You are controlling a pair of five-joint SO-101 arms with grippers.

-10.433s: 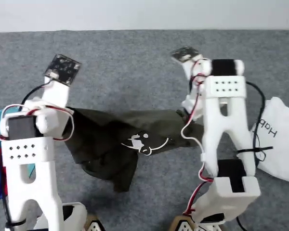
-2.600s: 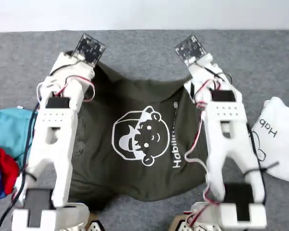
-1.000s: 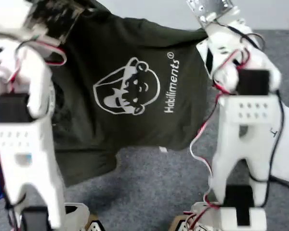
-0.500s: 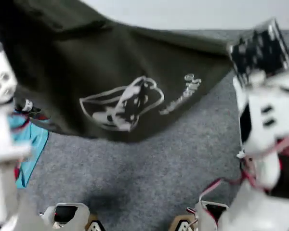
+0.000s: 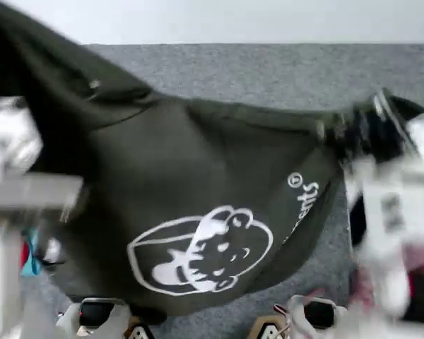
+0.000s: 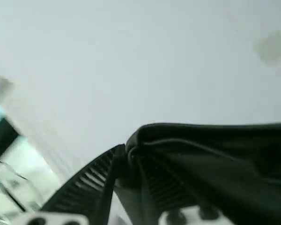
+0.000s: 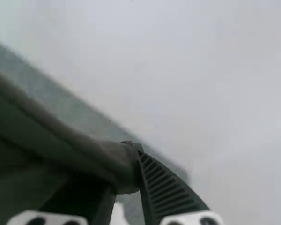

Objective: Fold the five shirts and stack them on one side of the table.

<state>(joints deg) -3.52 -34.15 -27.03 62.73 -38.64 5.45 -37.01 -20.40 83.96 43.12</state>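
You're looking at the dark green shirt (image 5: 198, 176) hanging spread across most of the frame, its white cartoon print (image 5: 201, 258) sitting toward 6 o'clock. A white arm (image 5: 14, 183) is showing blurred at 9 o'clock, a second arm (image 5: 392, 212) at 3 o'clock. The grey table (image 5: 268, 70) is showing at 12 o'clock, and a teal and red cloth (image 5: 30, 261) is peeking out at 8 o'clock.

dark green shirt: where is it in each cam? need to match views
High view: dark green shirt hangs spread across most of the frame, print low centre.
Left wrist view: its bunched edge sits clamped in the left pincer.
Right wrist view: a rolled fold sits pinched in the right pincer.
Shared landmark: the taut shirt edge between both pincers.
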